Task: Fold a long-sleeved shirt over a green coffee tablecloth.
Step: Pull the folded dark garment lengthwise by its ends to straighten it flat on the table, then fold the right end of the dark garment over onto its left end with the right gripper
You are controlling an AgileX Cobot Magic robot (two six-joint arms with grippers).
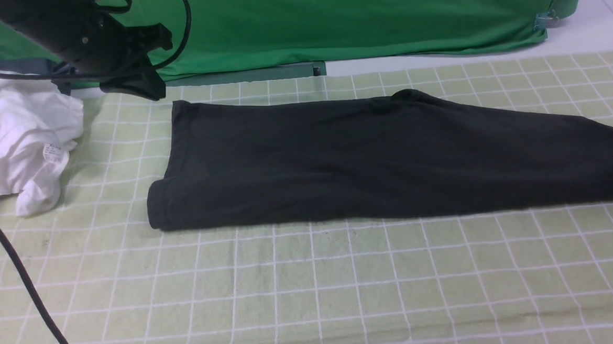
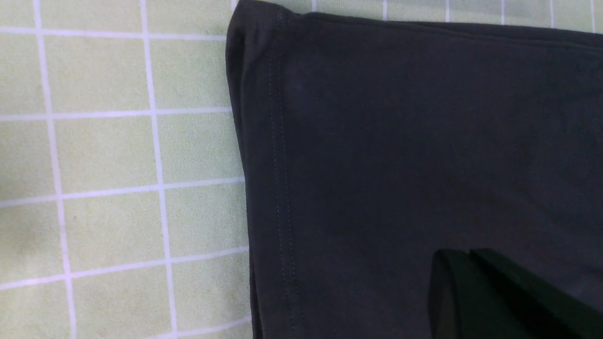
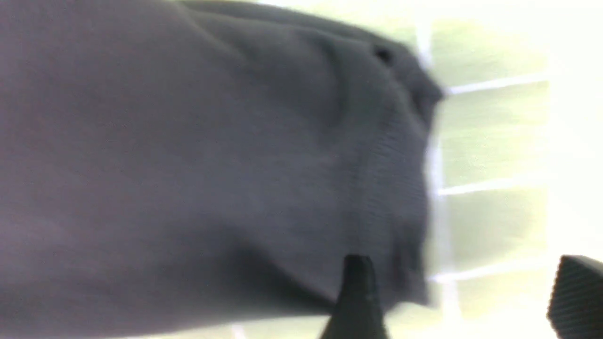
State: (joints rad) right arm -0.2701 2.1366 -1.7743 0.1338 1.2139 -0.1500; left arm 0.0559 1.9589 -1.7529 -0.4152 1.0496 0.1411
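Observation:
The long-sleeved shirt [image 1: 379,157] is black and lies folded in a long band across the green coffee tablecloth [image 1: 312,287]. Its print and neck label are hidden. My left gripper [image 1: 134,86] hangs above the cloth just behind the shirt's left end. In the left wrist view the left gripper [image 2: 464,259] is shut and empty over the stitched hem [image 2: 282,165]. The right arm is outside the front view. In the right wrist view my right gripper [image 3: 466,282] stands open at the shirt's blurred end [image 3: 235,165]. One finger [image 3: 358,292] shows against the fabric, the other finger [image 3: 577,292] against the tablecloth [image 3: 490,141].
A crumpled white garment [image 1: 16,140] with a small tag lies at the left edge. Plain bright green fabric [image 1: 356,17] hangs along the back. A black cable [image 1: 23,281] crosses the front left corner. A clip [image 1: 542,20] holds the green fabric at the back right.

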